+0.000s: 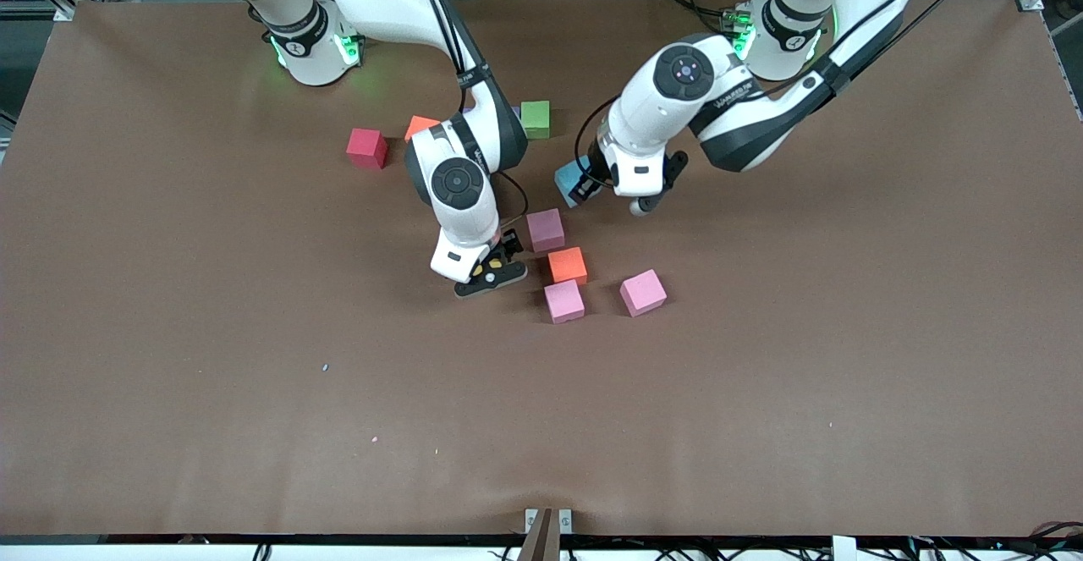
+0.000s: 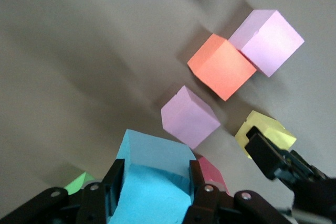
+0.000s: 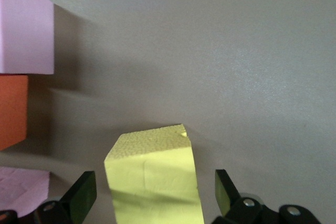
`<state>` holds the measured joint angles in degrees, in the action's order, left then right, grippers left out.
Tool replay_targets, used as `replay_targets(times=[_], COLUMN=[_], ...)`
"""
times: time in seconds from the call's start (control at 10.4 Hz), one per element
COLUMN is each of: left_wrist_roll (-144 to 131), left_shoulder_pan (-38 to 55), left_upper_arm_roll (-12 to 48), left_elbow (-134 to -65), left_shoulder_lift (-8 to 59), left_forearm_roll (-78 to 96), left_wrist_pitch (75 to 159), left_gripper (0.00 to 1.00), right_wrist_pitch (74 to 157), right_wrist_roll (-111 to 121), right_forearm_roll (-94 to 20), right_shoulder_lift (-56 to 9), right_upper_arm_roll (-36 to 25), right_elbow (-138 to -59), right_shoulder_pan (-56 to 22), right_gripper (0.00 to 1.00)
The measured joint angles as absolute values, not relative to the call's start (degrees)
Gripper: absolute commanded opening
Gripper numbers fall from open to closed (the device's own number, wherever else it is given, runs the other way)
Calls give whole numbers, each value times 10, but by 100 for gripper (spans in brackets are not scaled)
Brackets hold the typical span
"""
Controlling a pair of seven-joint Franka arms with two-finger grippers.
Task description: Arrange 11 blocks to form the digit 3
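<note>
A blue block (image 2: pixel 152 182) is grasped in the left tool (image 2: pixel 153 192), which hangs over the bench (image 1: pixel 169 375) just beside the middle cluster, on the side of the left arm's end. The right tool (image 3: pixel 155 190) is released, its fingers standing wide on both sides of a yellow block (image 3: pixel 152 177) that rests on the bench beside the cluster, toward the right arm's end.

In the cluster, a purple-pink block (image 1: pixel 546 229), an orange block (image 1: pixel 568 265) and a pink block (image 1: pixel 563 301) form a short column, each one nearer to the front camera than the one before; a second pink block (image 1: pixel 643 292) lies tilted beside the last. A red block (image 1: pixel 367 148), another orange block (image 1: pixel 420 127) and a green block (image 1: pixel 535 118) lie near the robots' bases, well apart from the column.

It is judged that the yellow block is to be taken or squared next. The fingers should be lowered evenly around it, centred, so that the block is not twisted when it is closed on. The blue block should be kept high until the right arm is out of the way, because both tools work near each other here and a collision could be caused.

Much open room is left on the bench nearer to the front camera, and no block lies close to an edge.
</note>
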<state>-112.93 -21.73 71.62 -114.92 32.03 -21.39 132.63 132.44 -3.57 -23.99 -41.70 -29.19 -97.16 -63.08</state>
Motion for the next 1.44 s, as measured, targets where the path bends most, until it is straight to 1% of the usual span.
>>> replay_targets(times=[0.1,0.19,0.29,0.67,1.06,1.25,1.44], left_wrist_roll=[-1139,-1141,-1141,-1142,-1238,-1327,-1405], left_shoulder_pan=[-218,-220,-222,-220,-212,-181,-109], left_upper_arm_roll=[718,718,718,718,714,689,637], left_elbow=[-1146,-1146,-1146,-1144,-1128,-1106,-1077], left_shoulder_lift=[320,320,320,321,329,337,341], left_forearm_roll=[-214,-214,-214,-214,-214,-214,-214], left_wrist_pitch=[1322,1314,1302,1298,1298,1298,1299], left_gripper=[0,0,0,0,0,0,0], right_wrist_pitch=[1327,1329,1331,1330,1262,1254,1253], right_wrist_roll=[-36,-36,-36,-48,-50,-52,-52], right_forearm_roll=[-240,-240,-240,-258,-259,-259,-259], right_shoulder_lift=[-423,-427,-430,-425,-382,-365,-360], right_upper_arm_roll=[-292,-292,-291,-292,-358,-367,-377], right_elbow=[-972,-972,-972,-967,-961,-962,-968], right_shoulder_pan=[-630,-629,-628,-622,-612,-610,-610], right_gripper=[85,29,17,17,18,18,19])
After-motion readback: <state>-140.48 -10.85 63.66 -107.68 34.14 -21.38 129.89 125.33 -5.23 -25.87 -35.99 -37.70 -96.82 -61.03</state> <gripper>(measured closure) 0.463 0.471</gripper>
